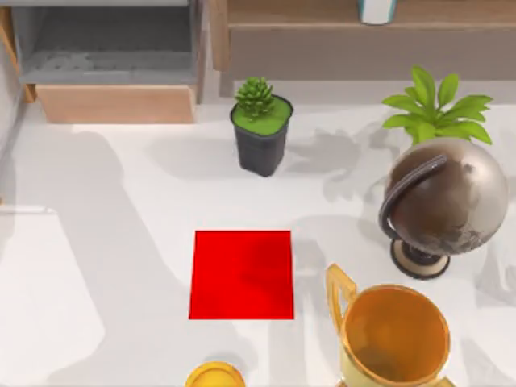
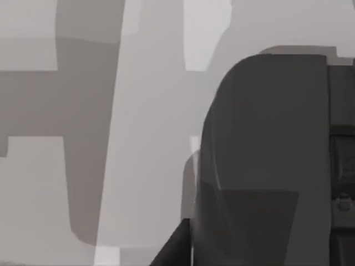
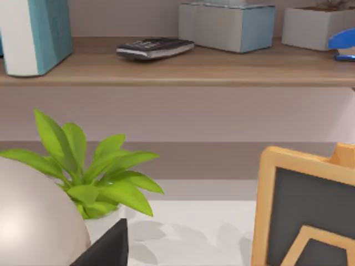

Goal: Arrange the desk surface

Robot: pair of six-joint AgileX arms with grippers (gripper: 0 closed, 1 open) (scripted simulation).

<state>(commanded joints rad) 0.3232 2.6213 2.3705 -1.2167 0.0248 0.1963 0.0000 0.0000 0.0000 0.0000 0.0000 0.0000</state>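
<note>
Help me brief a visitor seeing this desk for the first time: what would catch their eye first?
Most likely the bright red square mat, lying flat near the middle of the white desk surface. Next, the gold trophy cup at the near right, with a dark metallic globe on its stand just behind it. A small succulent in a black pot stands behind the mat, toward the wooden shelf.
</note>
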